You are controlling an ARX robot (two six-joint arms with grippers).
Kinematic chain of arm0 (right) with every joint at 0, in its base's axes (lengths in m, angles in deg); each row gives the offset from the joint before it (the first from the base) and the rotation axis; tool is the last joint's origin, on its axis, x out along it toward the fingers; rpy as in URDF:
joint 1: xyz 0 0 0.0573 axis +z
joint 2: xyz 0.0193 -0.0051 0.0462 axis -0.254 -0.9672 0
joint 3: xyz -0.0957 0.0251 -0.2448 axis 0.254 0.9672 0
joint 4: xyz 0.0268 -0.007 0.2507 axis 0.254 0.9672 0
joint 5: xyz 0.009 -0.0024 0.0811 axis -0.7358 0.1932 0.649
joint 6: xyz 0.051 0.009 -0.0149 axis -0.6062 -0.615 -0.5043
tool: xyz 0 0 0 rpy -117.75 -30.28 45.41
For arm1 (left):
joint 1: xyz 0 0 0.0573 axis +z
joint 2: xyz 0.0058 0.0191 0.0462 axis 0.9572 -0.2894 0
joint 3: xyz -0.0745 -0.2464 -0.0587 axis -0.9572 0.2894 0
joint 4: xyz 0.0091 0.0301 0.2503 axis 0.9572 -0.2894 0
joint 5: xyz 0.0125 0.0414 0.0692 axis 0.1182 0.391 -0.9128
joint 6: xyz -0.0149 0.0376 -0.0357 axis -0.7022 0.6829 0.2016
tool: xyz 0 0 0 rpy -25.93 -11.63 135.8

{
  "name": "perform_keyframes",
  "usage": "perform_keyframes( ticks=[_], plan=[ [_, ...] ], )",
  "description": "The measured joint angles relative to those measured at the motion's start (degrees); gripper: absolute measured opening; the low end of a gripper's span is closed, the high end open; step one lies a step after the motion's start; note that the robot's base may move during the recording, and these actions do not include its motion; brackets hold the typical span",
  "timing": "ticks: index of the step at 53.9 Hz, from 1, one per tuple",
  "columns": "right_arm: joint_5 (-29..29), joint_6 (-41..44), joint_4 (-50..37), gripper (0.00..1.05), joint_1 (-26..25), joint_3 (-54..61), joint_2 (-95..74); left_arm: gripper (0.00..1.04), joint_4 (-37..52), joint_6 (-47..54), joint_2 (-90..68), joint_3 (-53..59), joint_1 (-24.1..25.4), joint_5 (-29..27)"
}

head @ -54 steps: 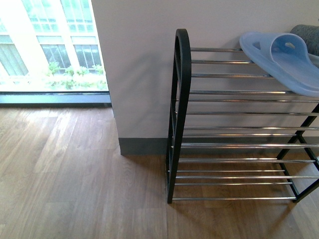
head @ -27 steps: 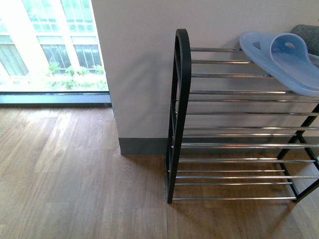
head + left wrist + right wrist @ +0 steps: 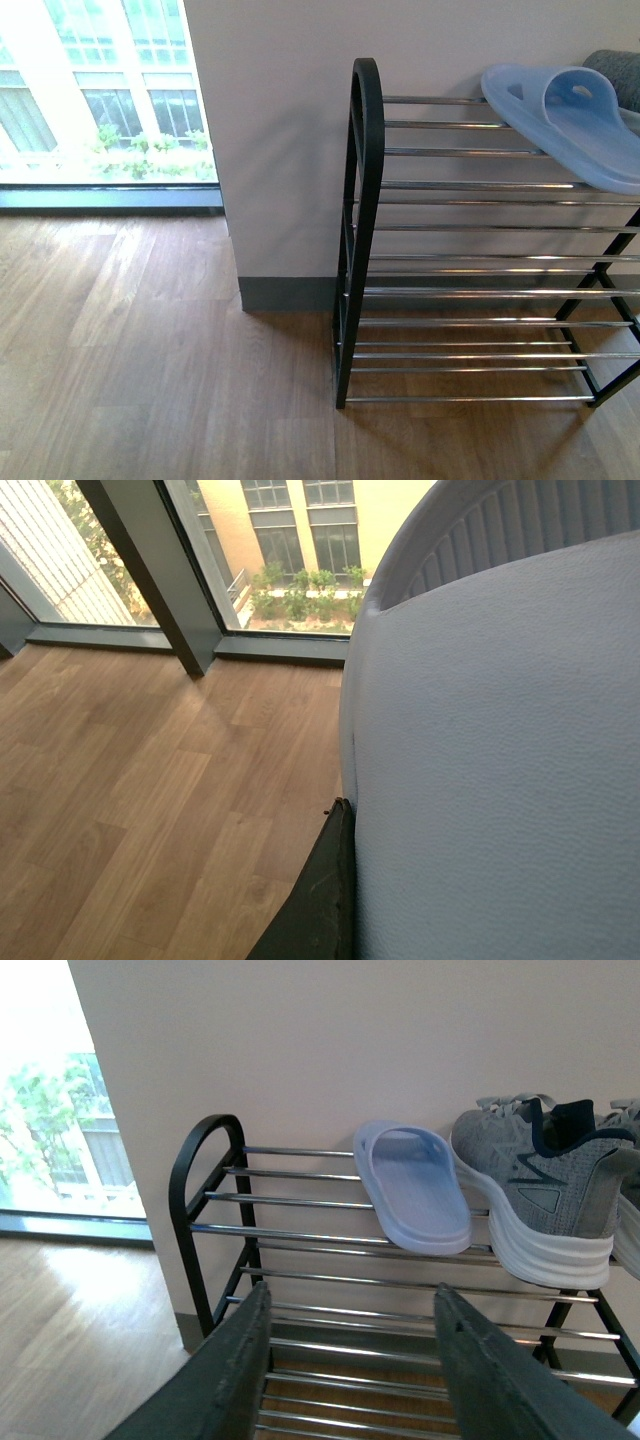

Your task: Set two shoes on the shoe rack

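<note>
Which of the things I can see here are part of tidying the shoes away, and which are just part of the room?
Part of the job:
- blue slide sandal, on the top shelf
- grey sneaker, beside it
- other slide sandal, held by the left gripper
- shoe rack
- right gripper, open and empty

Just there:
- window
- wooden floor
- white wall

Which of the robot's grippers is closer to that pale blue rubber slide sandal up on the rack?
Right. The right gripper, open and empty, faces the pale blue rubber slide sandal on the rack's top shelf. The left wrist view shows only floor, window and the other slide sandal, held by the left gripper.
</note>
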Motion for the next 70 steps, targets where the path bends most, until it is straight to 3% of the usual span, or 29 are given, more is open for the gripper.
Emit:
perform_keyframes(
  ticks=[13,16,52,56,70],
  plan=[
    [0.2,0.0,0.0,0.92,0.0,0.0,0.0,0.02,0.0,0.0,0.0,0.0,0.0,-0.3],
    [0.2,0.0,0.0,0.97,0.0,0.0,0.0,0.02,0.0,0.0,0.0,0.0,0.0,-0.2],
    [-0.2,0.0,0.0,0.96,0.1,0.0,0.1,0.02,0.0,0.0,0.1,0.0,-0.1,0.0],
    [-0.2,0.0,0.0,0.96,0.1,0.0,0.1,0.02,3.2,-3.6,-1.2,0.0,0.3,6.4],
    [-0.1,0.0,0.0,0.96,0.1,0.0,0.1,0.02,17.5,-8.0,-25.0,-11.5,-8.7,11.3]
  ],
)
